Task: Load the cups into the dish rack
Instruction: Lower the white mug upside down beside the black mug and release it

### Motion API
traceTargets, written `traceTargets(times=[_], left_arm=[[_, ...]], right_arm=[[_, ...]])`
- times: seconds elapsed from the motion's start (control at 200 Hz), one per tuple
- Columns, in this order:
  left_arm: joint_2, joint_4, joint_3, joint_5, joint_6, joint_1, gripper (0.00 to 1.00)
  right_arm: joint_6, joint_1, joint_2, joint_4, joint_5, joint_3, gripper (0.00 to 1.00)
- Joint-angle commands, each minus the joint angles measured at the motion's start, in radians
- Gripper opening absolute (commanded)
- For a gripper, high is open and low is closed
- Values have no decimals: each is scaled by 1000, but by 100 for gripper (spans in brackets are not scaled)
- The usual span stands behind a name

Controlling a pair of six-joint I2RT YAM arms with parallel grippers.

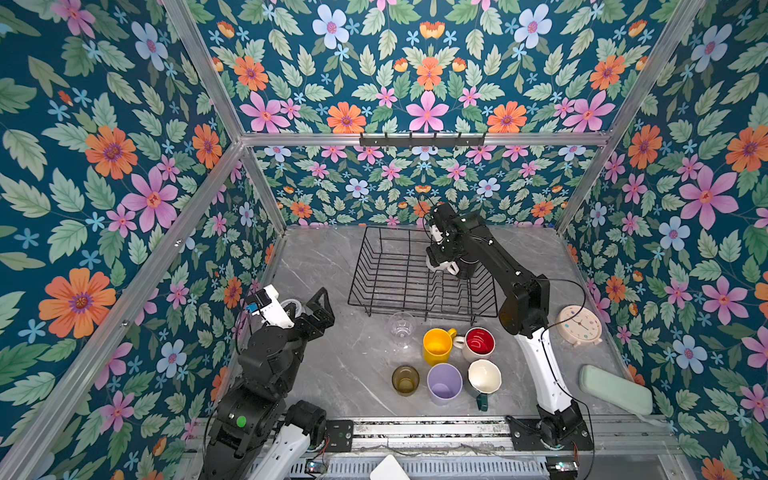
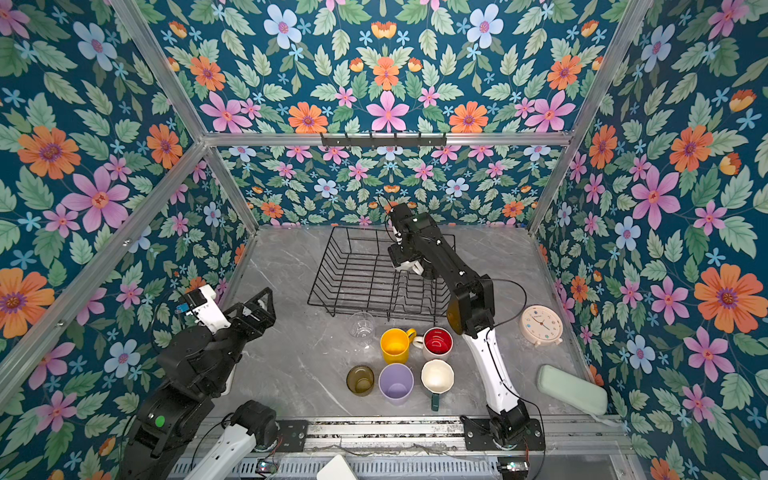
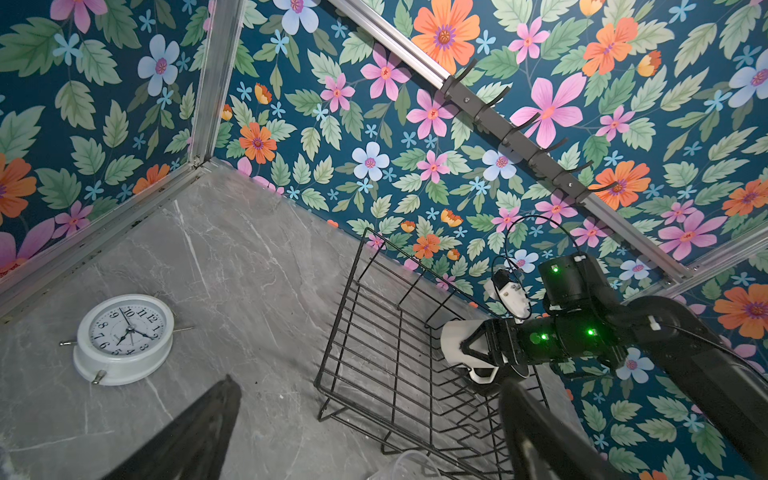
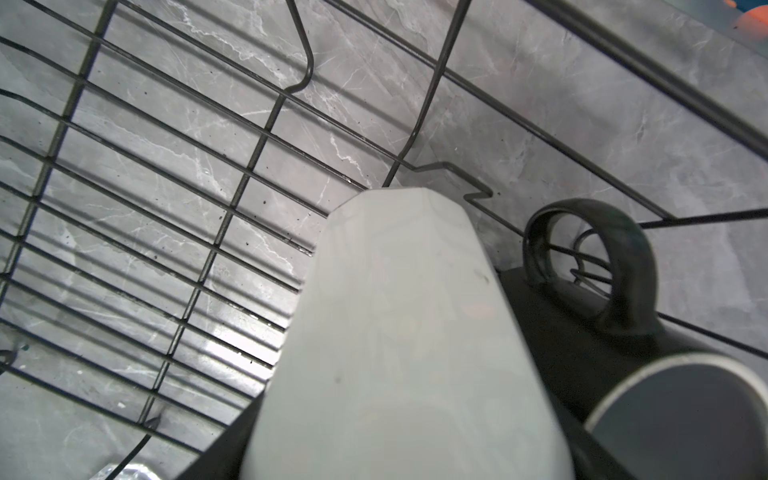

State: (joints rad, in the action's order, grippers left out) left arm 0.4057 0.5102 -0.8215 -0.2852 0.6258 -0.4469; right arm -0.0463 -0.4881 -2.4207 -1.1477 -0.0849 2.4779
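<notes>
Over the right-hand part of the dish rack [image 1: 358, 266], which stands toward the far edge of the desk [image 1: 332, 374], the right claw [image 1: 439, 262] grips a white faceted mug [image 3: 454, 347], its jaws spread wide around the body. The mug's long axis runs roughly in line with the claw. Its base leads, slanting down toward the wire floor, and its handle hangs on the underside in the left wrist view. Whether the base already touches the wires I cannot tell.

Just beside it, on the side toward the desk's right edge, a black mug [image 4: 552, 340] already sits in the rack. Its handle is close to the white mug's flank, and the two look near but not clearly touching. That gap is what the coming move turns on, in my judgement. Bare rack floor lies ahead of the base and toward the desk's left edge, so the mug should go down there, away from the black one, before the jaws part.

The left claw [image 1: 309, 305] hangs fully open near the desk's left edge, empty and well apart from the rack. Six cups stand between the rack and the desk's near edge:
- clear glass [image 1: 402, 328]
- yellow mug [image 1: 437, 345]
- red-inside mug [image 1: 479, 343]
- olive glass [image 1: 405, 379]
- lilac tumbler [image 1: 444, 383]
- teal mug [image 1: 484, 378] with a cream inside

The right arm's base stands nearer most of them, while the two glasses lie more toward the left claw.
</notes>
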Motion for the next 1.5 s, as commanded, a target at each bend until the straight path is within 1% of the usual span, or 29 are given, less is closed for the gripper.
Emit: traceTargets(times=[0.0,0.02,0.105,0.215,0.32,0.415,0.465,0.69,0.87,1.045,1.3,1.495], left_arm=[[4,-9,0,4,-8,0,100],[5,-9,-1,4,-8,-1,100],[8,-12,-1,4,-8,0,100],[11,-15,-1,7,-9,0,100],[14,-15,-1,8,-10,0,100],[16,-16,-1,8,-9,0,100],[16,-17,-1,9,-9,1,100],[16,-17,2,9,-8,0,100],[15,-18,2,10,-8,0,100],[13,-15,2,8,-6,-1,100],[7,-12,2,7,-5,0,100],[3,-2,5,2,3,0,100]], right_arm=[[19,-2,-12,-72,-4,8,0],[19,-2,-14,-73,-4,11,0],[19,-2,-25,-79,-4,25,9],[21,-2,-38,-85,-3,35,27],[23,-1,-42,-83,5,37,39],[23,-2,-42,-82,8,38,54],[25,-2,-40,-78,11,36,60],[36,-2,-33,-72,20,26,75],[42,-2,-26,-60,21,15,85],[43,-3,-24,-57,18,15,90],[41,-3,6,-48,16,12,92],[30,-2,58,-46,26,9,92]])
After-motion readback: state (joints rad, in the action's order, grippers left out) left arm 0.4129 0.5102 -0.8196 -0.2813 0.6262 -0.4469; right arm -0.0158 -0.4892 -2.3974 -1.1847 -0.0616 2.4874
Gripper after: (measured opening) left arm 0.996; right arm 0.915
